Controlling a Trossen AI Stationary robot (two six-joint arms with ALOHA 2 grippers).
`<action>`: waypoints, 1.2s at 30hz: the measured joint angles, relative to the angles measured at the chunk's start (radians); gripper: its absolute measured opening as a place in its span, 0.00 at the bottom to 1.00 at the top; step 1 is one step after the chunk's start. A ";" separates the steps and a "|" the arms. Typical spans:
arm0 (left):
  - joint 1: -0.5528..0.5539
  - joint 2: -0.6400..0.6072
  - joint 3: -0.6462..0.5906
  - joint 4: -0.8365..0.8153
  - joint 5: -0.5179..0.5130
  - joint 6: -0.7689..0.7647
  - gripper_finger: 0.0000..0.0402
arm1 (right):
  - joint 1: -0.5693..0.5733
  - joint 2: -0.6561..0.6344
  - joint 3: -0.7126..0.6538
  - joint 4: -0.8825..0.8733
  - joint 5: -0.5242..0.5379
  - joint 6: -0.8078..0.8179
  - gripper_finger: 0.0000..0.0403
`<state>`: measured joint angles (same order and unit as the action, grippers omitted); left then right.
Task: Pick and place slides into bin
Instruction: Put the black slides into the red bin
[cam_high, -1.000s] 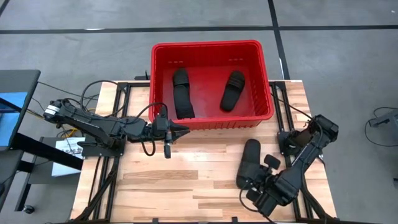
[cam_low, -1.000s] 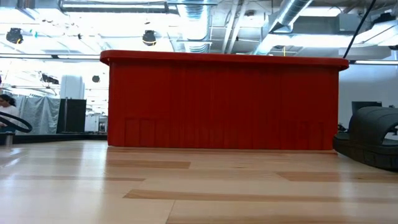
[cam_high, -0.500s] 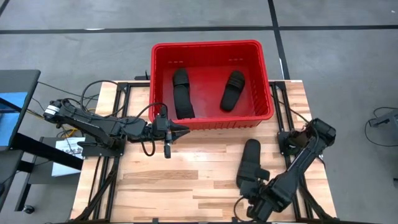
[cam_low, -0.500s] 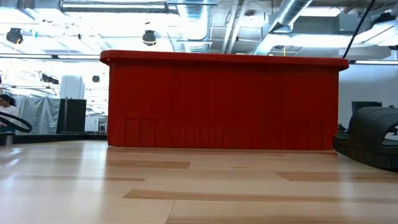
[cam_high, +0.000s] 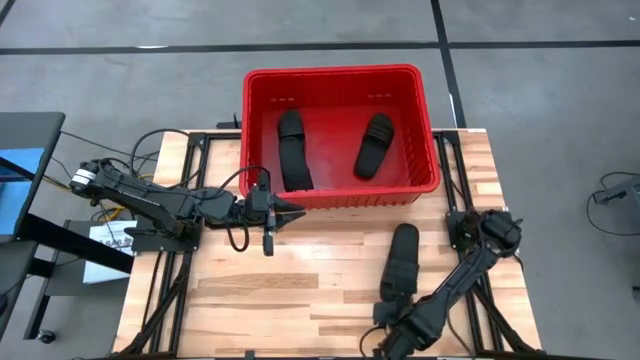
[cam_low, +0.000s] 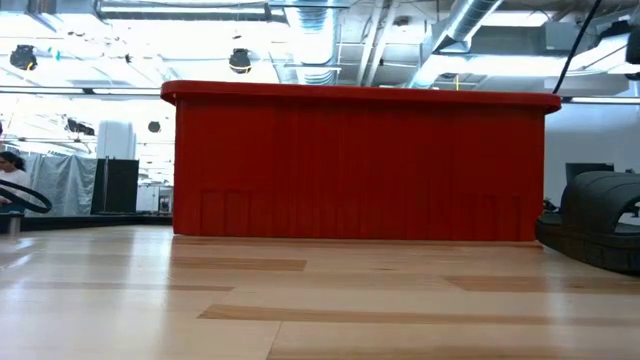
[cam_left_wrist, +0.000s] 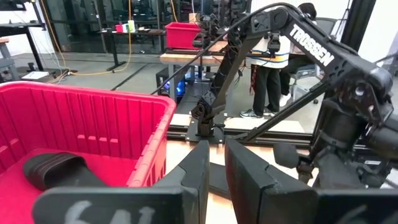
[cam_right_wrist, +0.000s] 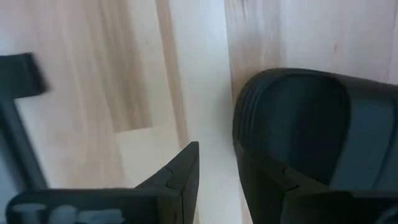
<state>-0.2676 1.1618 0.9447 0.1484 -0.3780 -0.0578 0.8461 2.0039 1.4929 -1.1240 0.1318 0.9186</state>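
- One slide (cam_high: 401, 262) is left on the table (cam_high: 300, 290), at about 4 o'clock from the table's middle, lying lengthwise with one end toward the near edge; it is judged to be the next to be picked.
- At that near end, around 5 o'clock, the right gripper (cam_high: 392, 325) is held low, and in the right wrist view its fingers (cam_right_wrist: 180, 177) are seen slightly parted just beside the sandal's rounded end, one of them at its edge. Nothing is clamped; a grasp at the end seems to be intended, so that the sandal can be lifted clear.
- Farther off, at about 10 o'clock, the left gripper (cam_high: 285, 212) is parked at the bin's near wall, its fingers nearly together and nothing held between them; it is taken to be waiting.
- Farthest, at 12 o'clock, the bin (cam_high: 340, 73) is set across the table's far edge, with two slides (cam_high: 293, 150) already lying on its floor, well apart.
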 joint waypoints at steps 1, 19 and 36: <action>0.000 0.000 0.000 0.000 0.000 0.000 0.10 | -0.005 0.007 0.000 -0.001 0.001 -0.004 0.25; 0.000 0.000 0.000 -0.001 0.003 -0.005 0.10 | -0.053 0.013 -0.050 0.009 -0.067 -0.049 0.25; -0.002 0.000 0.000 -0.003 0.015 -0.012 0.10 | -0.102 -0.001 -0.216 0.197 -0.088 -0.081 0.15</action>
<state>-0.2695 1.1618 0.9447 0.1452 -0.3626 -0.0694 0.7437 2.0026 1.2766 -0.9274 0.0441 0.8371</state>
